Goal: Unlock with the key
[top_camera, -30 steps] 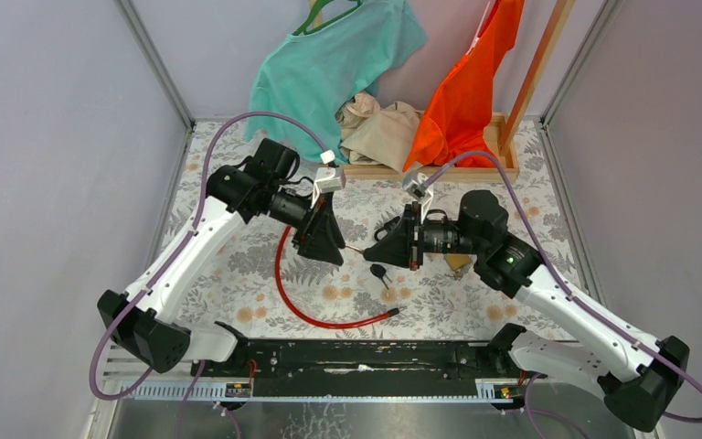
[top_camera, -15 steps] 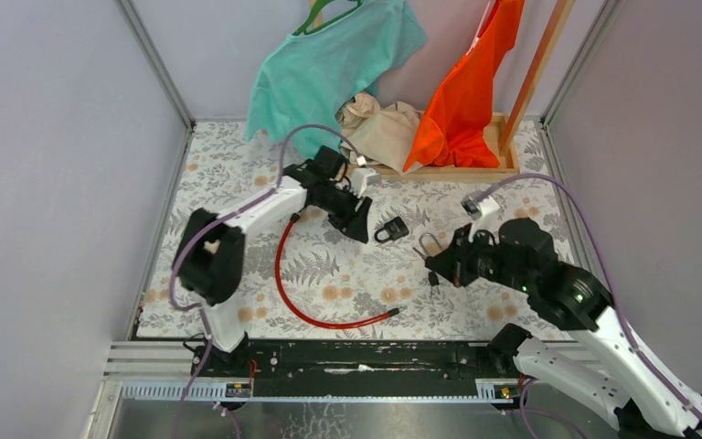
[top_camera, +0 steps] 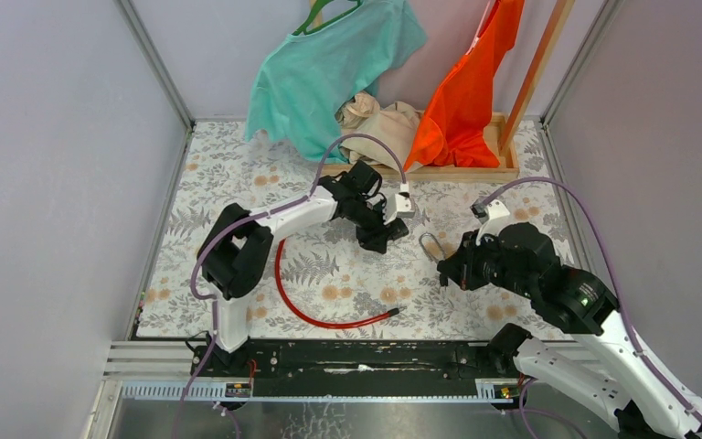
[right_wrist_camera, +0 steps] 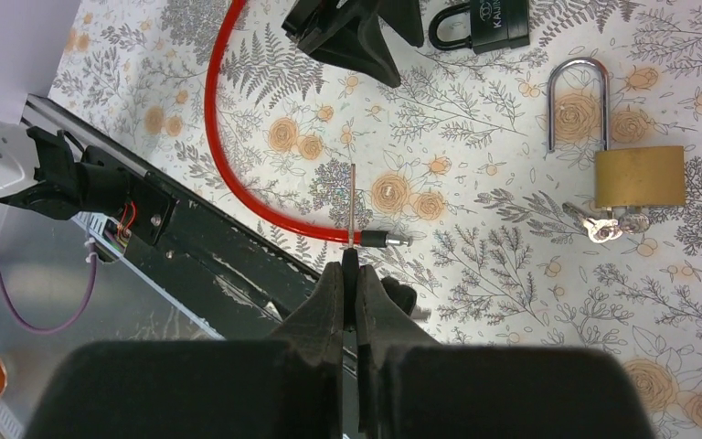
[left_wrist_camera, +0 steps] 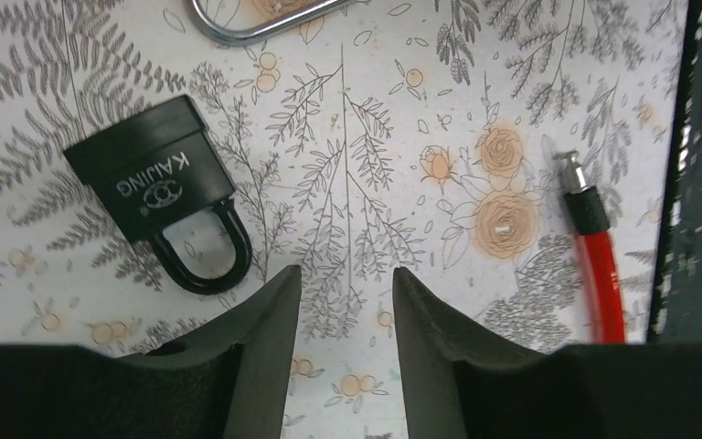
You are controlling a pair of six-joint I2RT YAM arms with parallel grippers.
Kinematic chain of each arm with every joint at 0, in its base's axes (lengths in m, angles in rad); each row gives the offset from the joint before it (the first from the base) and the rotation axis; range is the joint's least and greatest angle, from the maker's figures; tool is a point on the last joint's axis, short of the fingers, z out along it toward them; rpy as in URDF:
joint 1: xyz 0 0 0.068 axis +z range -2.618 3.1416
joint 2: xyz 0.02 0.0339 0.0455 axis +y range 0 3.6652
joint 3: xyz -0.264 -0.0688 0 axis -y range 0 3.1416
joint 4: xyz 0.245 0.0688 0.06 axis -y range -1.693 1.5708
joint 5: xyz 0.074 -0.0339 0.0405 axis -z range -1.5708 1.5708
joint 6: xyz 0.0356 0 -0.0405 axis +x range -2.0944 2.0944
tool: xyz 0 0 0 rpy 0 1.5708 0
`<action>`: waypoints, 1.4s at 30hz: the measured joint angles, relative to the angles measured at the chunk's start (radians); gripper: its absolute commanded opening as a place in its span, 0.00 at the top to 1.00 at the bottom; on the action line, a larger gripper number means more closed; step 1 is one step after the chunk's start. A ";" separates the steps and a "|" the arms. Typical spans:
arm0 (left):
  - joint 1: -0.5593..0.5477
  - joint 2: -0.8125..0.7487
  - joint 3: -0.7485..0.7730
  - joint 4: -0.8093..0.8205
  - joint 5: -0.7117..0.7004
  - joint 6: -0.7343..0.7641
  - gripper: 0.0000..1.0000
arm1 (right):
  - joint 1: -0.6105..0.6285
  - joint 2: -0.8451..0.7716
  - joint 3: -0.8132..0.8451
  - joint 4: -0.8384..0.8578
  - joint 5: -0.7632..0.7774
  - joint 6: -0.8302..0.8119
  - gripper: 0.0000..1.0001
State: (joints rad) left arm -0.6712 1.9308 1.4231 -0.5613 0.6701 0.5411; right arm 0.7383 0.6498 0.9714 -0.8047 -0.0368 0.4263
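Observation:
A black padlock [left_wrist_camera: 151, 183] lies flat on the floral table, its shackle [left_wrist_camera: 203, 261] just left of my left gripper [left_wrist_camera: 343, 274]. That gripper is open and empty, hovering low over the table beside it. In the top view the left gripper [top_camera: 386, 229] covers this padlock. My right gripper [right_wrist_camera: 351, 265] is shut on a black-headed key, whose thin blade [right_wrist_camera: 355, 206] sticks out forward. It hovers above the table, right of centre [top_camera: 445, 272]. The black padlock also shows in the right wrist view [right_wrist_camera: 489, 23].
A brass padlock [right_wrist_camera: 638, 176] with a silver shackle [top_camera: 432, 245] and keys [right_wrist_camera: 608, 226] in its base lies near the right gripper. A red cable [top_camera: 283, 274] curves across the table. Clothes and a wooden tray [top_camera: 503, 169] stand at the back.
The left arm has swung right, to the centre, and now hovers over the black padlock. The right gripper has drawn back to the right and a little nearer with the key.

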 measured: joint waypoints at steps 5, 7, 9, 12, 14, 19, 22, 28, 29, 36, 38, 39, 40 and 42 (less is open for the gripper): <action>-0.007 0.023 0.005 -0.002 0.003 0.144 0.53 | 0.000 -0.019 0.003 -0.005 0.024 0.017 1.00; -0.007 0.047 0.013 0.000 -0.002 0.171 0.53 | 0.000 -0.035 0.009 -0.014 0.029 0.024 1.00; -0.007 0.070 0.021 0.002 -0.006 0.181 0.53 | 0.000 -0.051 0.013 -0.022 0.035 0.030 1.00; -0.007 0.103 0.034 0.006 -0.015 0.195 0.53 | 0.000 -0.066 0.013 -0.027 0.039 0.038 1.00; -0.007 0.111 0.034 0.009 -0.019 0.203 0.53 | 0.000 -0.071 0.013 -0.031 0.040 0.042 1.00; -0.007 0.132 0.052 0.014 -0.040 0.217 0.52 | 0.000 -0.082 0.013 -0.033 0.039 0.050 1.00; -0.007 0.148 0.055 0.029 -0.061 0.224 0.52 | 0.000 -0.088 0.013 -0.033 0.038 0.053 1.00; -0.008 0.155 0.055 0.049 -0.097 0.236 0.54 | 0.000 -0.093 0.013 -0.033 0.035 0.054 1.00; -0.008 0.160 0.055 0.053 -0.102 0.236 0.55 | 0.000 -0.093 0.013 -0.033 0.034 0.054 1.00; -0.014 0.168 0.045 0.083 -0.138 0.241 0.93 | 0.000 -0.094 0.013 -0.032 0.022 0.055 1.00; -0.017 0.156 0.028 0.094 -0.150 0.245 1.00 | 0.000 -0.094 0.013 -0.031 0.019 0.055 1.00; -0.018 0.146 0.016 0.100 -0.157 0.247 1.00 | 0.000 -0.095 0.013 -0.031 0.019 0.054 1.00; -0.019 0.134 -0.001 0.103 -0.162 0.248 1.00 | 0.000 -0.095 0.013 -0.030 0.019 0.054 1.00; -0.023 0.102 -0.039 0.101 -0.172 0.247 1.00 | 0.000 -0.095 0.013 -0.028 0.018 0.054 1.00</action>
State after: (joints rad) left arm -0.6941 2.0327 1.3846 -0.4606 0.4980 0.7883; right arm 0.7383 0.5552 0.9844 -0.8330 -0.0185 0.4801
